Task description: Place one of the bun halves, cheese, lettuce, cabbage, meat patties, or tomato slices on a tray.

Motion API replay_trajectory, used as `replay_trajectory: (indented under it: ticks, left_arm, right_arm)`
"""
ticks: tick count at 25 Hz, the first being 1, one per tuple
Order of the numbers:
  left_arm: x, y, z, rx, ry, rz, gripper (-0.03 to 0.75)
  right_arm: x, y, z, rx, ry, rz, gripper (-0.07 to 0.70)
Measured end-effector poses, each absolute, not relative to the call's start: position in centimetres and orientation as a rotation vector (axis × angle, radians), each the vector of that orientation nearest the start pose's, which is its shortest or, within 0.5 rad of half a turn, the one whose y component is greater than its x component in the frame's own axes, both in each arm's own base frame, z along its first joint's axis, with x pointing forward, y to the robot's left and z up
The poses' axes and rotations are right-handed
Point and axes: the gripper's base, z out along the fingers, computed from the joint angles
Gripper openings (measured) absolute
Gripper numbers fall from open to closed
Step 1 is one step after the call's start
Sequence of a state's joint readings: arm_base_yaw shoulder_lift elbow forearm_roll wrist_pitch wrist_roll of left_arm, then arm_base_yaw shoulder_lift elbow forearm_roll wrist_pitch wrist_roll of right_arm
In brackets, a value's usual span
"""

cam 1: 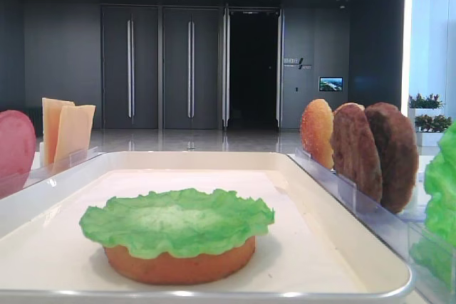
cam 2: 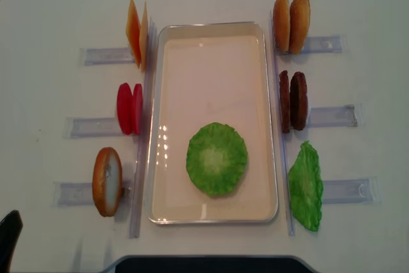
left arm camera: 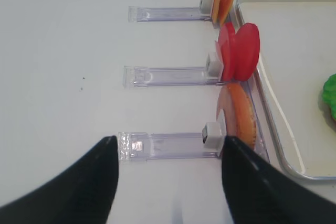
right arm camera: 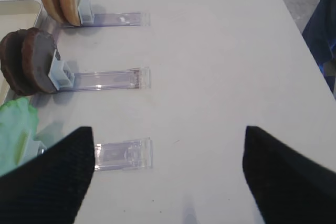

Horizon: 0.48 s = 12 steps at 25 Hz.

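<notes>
The white tray lies mid-table. On it sits a bun half with the green lettuce on top. To its right stand two bun halves, two meat patties and a second green leaf. To its left stand cheese, tomato slices and a bun half. My right gripper hangs open near the outer end of the leaf's holder. My left gripper is open above the left bun half's holder, holding nothing.
Clear plastic holders stick outward from the tray on both sides, one per food stack. The one nearest my left gripper runs between its fingers. A dark edge shows at the table's front.
</notes>
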<state>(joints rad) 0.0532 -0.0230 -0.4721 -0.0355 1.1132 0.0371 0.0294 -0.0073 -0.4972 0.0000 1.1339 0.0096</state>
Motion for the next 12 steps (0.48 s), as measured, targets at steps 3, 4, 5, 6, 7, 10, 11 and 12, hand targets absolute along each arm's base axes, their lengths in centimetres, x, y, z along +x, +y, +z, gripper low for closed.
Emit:
replay_trajectory:
  ticks: [3,4,5,6,7,10,11,12]
  left_arm:
    - [-0.73,-0.33,26.53,-0.014,2.101,0.011,0.476]
    - [-0.73,-0.33,26.53,-0.014,2.101,0.011,0.48]
    - [-0.73,-0.33,26.53,-0.014,2.101,0.011,0.482]
    - [-0.73,-0.33,26.53,-0.014,2.101,0.011,0.484]
    - [-0.73,-0.33,26.53,-0.014,2.101,0.011,0.485]
    - [-0.73,-0.33,26.53,-0.014,2.101,0.011,0.486]
    - [-0.73,-0.33,26.53,-0.014,2.101,0.011,0.486]
    - [-0.73,-0.33,26.53,-0.014,2.101,0.011,0.486]
  right_arm:
    - [-0.89,0.02,27.06,-0.021,2.113,0.031,0.577]
    - [-0.89,0.05,27.06,-0.022,2.113,0.034,0.577]
    - [-0.89,0.06,27.06,-0.022,2.113,0.037,0.577]
    - [-0.89,0.02,27.06,-0.021,2.113,0.03,0.577]
    - [-0.89,0.04,27.06,-0.022,2.113,0.032,0.577]
    - [-0.9,0.08,27.06,-0.022,2.113,0.039,0.577]
    - [-0.9,0.09,27.06,-0.022,2.113,0.04,0.577]
    - [-0.9,0.09,27.06,-0.022,2.113,0.041,0.577]
